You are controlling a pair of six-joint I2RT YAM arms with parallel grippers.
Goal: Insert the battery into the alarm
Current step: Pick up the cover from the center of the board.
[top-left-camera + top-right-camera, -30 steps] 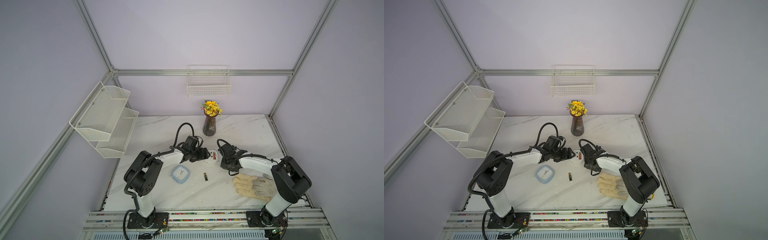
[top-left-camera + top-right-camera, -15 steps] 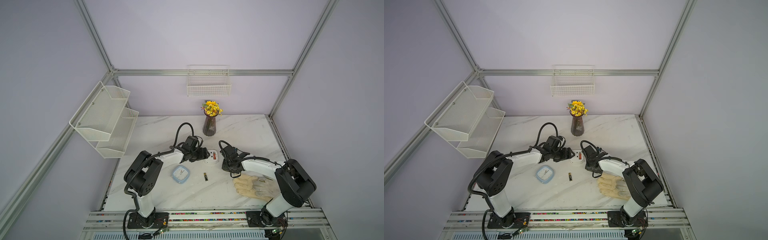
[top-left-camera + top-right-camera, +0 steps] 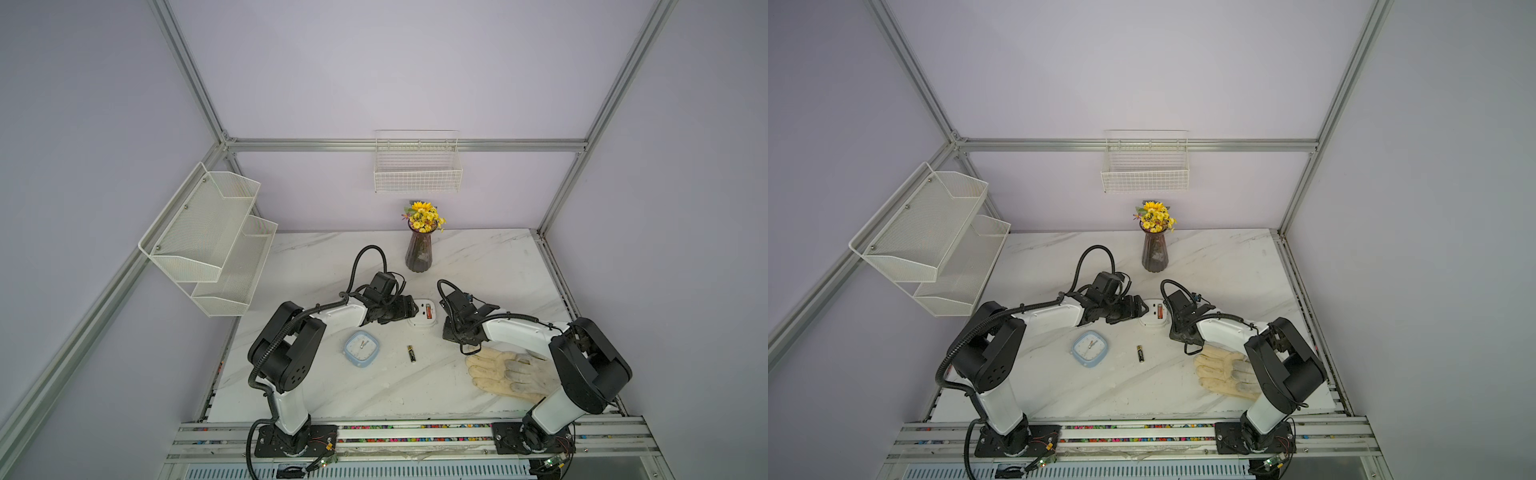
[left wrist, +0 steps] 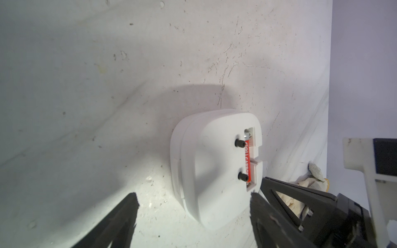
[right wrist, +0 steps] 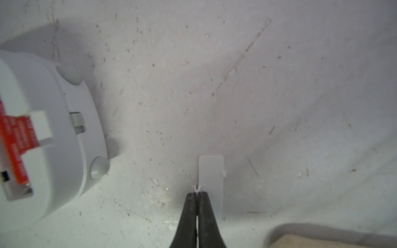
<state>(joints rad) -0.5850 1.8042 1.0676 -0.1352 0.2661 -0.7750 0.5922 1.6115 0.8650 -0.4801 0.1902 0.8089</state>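
Red battery (image 4: 246, 158) seated in the white alarm (image 4: 214, 167), my left gripper (image 4: 194, 196) stands wide open astride it, clamping nothing, while my right gripper (image 5: 197, 194) pinches the battery cover (image 5: 211, 171) by its thin clip, a hold that may slip or snap.

A pale glove (image 3: 511, 374) lies flat at the front right of the surface (image 3: 316, 257). A dark vase (image 3: 419, 254) (yellow flowers (image 3: 423, 216) in it) stands upright toward the back; a wire basket (image 3: 417, 176) and mesh shelf (image 3: 212, 241) hang above.
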